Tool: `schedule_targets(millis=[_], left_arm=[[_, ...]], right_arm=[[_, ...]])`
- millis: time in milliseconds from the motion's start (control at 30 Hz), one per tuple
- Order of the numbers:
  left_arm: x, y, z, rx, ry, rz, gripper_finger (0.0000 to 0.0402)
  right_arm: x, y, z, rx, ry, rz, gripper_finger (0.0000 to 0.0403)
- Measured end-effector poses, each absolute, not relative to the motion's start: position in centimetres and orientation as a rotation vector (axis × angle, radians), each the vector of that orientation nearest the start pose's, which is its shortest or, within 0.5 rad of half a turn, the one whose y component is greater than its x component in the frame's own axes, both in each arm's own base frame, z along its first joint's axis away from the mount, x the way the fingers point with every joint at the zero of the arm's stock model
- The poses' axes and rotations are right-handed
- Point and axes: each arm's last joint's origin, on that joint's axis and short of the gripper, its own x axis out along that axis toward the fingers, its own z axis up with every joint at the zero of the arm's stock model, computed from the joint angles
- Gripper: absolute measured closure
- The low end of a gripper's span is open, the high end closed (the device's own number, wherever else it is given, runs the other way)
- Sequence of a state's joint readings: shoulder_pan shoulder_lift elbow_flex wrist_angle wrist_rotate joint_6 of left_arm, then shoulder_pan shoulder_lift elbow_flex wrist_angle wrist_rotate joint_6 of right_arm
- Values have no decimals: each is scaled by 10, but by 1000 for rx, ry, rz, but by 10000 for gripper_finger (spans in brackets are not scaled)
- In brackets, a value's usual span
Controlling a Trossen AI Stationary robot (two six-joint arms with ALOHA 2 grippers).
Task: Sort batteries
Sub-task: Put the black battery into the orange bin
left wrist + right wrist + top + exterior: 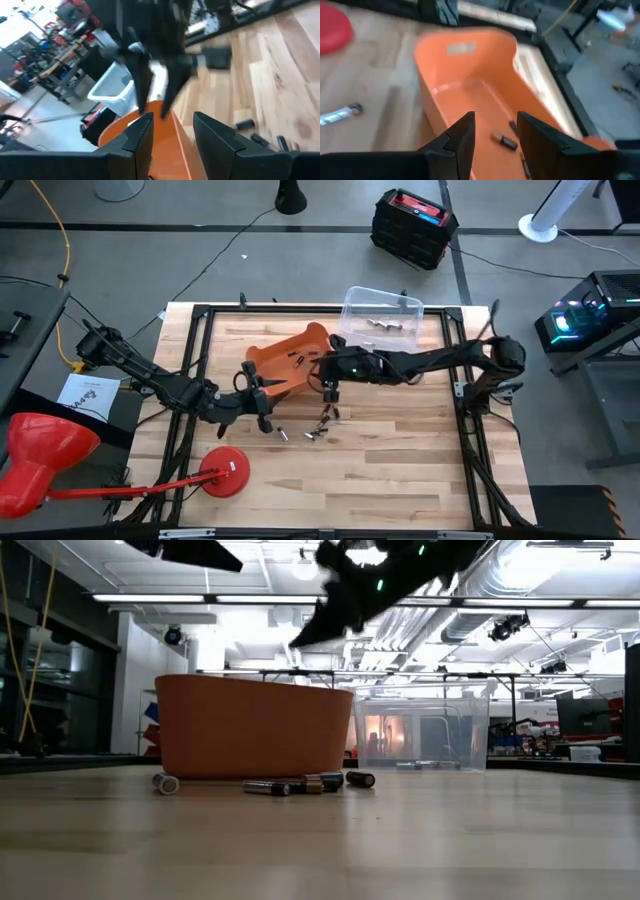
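Several small silvery and dark batteries (310,435) lie on the wooden table near the orange bin (290,352); they show in the low view as batteries (300,783) and in the left wrist view as batteries (245,124). More batteries (502,141) lie inside the orange bin (465,65). A few batteries (385,323) rest in the clear bin (385,305). My right gripper (495,135) hangs open and empty over the orange bin's near right side (330,392). My left gripper (172,135) is open and empty, raised by the bin's near left corner (265,402).
A red disc on a stand (225,470) sits on the table's near left part, with a big red funnel-like shape (40,460) beyond the left edge. Black frame rails (470,410) run along the table's sides. Bare wood (400,460) lies near and right of the batteries.
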State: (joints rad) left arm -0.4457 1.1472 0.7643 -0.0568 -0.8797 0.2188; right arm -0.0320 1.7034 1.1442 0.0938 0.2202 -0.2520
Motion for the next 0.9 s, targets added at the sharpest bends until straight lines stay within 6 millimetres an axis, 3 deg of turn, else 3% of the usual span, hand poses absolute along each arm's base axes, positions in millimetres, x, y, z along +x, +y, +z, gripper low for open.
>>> schedule_targets(millis=[133, 300, 567, 900], left_arm=[[228, -79, 272, 483, 398, 373, 271], [231, -71, 273, 487, 399, 406, 271], [231, -71, 273, 382, 376, 418, 271], [233, -75, 272, 284, 369, 278, 271]], right_arm=[[368, 3, 269, -259, 430, -171, 261], [356, 30, 272, -216, 457, -128, 261], [336, 54, 226, -231, 526, -225, 261], [304, 50, 172, -81, 448, -366, 261]])
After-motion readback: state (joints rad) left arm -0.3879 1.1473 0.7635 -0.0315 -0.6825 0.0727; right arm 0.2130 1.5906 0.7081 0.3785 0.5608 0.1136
